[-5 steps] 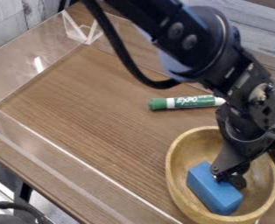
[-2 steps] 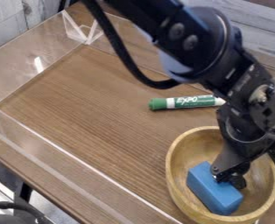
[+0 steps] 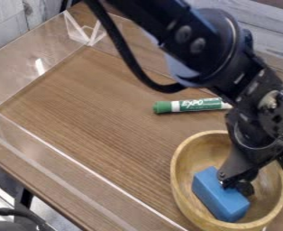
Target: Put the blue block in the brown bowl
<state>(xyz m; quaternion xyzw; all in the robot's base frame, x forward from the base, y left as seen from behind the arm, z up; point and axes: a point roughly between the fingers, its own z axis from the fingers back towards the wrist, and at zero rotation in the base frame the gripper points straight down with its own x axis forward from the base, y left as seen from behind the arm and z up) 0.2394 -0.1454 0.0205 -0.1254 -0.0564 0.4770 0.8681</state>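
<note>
Sky-blue, soft-edged rectangular blue block (image 3: 221, 195) inside brown bowl (image 3: 187, 159)

One blue block (image 3: 221, 195) lies in the scene, at the near right. One brown bowl (image 3: 187, 162) sits there too, and the block is inside it. One green-and-white marker (image 3: 190, 106) lies on the worktop (image 3: 95, 108), farther back than the bowl. There is one robot arm (image 3: 192, 41), carrying one pincer (image 3: 235, 178). One clear plastic wall (image 3: 36, 56) runs around the worktop's left and far sides. That makes one of each kind.
</note>
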